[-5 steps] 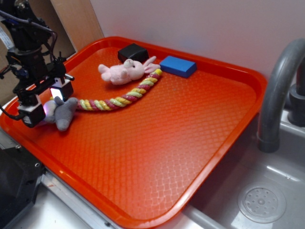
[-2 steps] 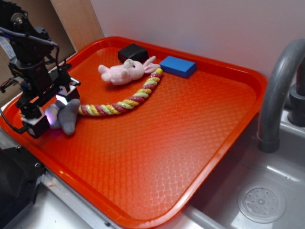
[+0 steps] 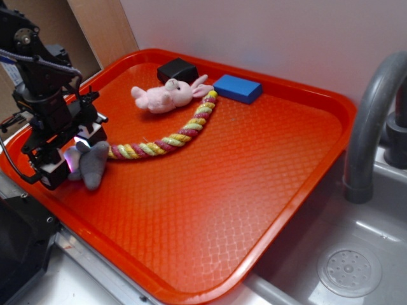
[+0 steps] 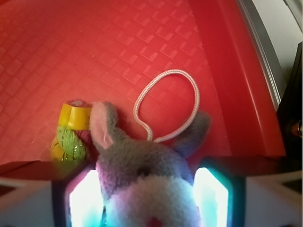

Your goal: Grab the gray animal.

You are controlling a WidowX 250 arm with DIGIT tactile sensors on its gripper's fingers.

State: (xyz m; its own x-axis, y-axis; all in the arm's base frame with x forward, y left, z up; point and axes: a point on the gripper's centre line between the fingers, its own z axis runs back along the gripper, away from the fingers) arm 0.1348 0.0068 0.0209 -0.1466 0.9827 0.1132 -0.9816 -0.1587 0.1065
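The tray (image 3: 267,146) was the biggest thing there, red and waffle-textured, with a sink (image 3: 356,254) and faucet (image 3: 372,121) off at its 3 o'clock side. My arm (image 3: 44,95) stood over the tray's 9 o'clock edge. From near my gripper (image 3: 71,155) a braided rope (image 3: 168,136) ran toward 1 o'clock, its far end lying just beside the pink bunny (image 3: 166,95). Behind the bunny at 12 o'clock sat a black block (image 3: 176,68), and a blue block (image 3: 237,88) lay at the bunny's 3 o'clock.

The gray animal (image 4: 147,179) sat between my fingers (image 4: 213,194); in the wrist view both lit pads pressed its sides at 9 and 3 o'clock, so I was clamped on it. Its body stuck out from my gripper toward 3 o'clock in the exterior view. Its white loop (image 4: 168,104) lay on the tray at 12 o'clock of its head, and the rope's knotted end (image 4: 72,132) lay just beside its ear at 10 o'clock.
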